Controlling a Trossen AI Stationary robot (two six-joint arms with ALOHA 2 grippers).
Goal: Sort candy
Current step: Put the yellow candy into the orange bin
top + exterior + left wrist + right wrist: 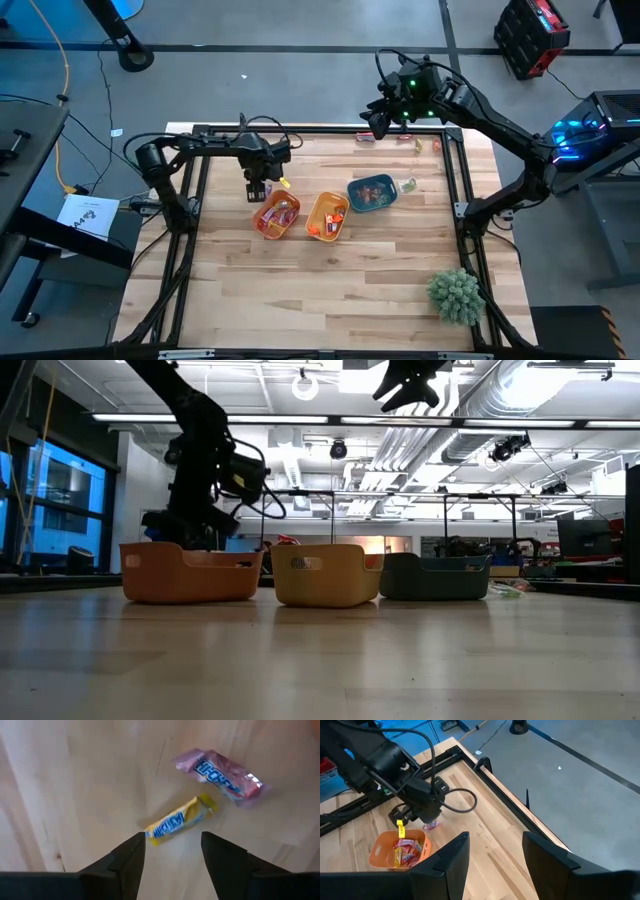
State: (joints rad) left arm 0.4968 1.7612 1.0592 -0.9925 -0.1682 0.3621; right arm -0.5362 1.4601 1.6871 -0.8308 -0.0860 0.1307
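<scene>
A yellow candy point(177, 821) and a pink candy point(220, 775) lie flat on the wooden table, just beyond the orange bin point(276, 215). My left gripper point(172, 852) points down over the yellow candy, open. Its fingertips stand on either side of the candy's near end, and I see no touch. The orange bin holds several pink, red and yellow candies point(404, 851). My right gripper point(495, 850) is open with nothing between its fingers, raised high over the table's far right part point(380, 118).
A yellow-orange bin point(327, 216) and a blue bin point(372, 192) stand in a row to the right of the orange one. Loose candies lie at the far edge point(418, 142) and beside the blue bin point(407, 185). A green spiky plant point(456, 295) stands near the right front corner.
</scene>
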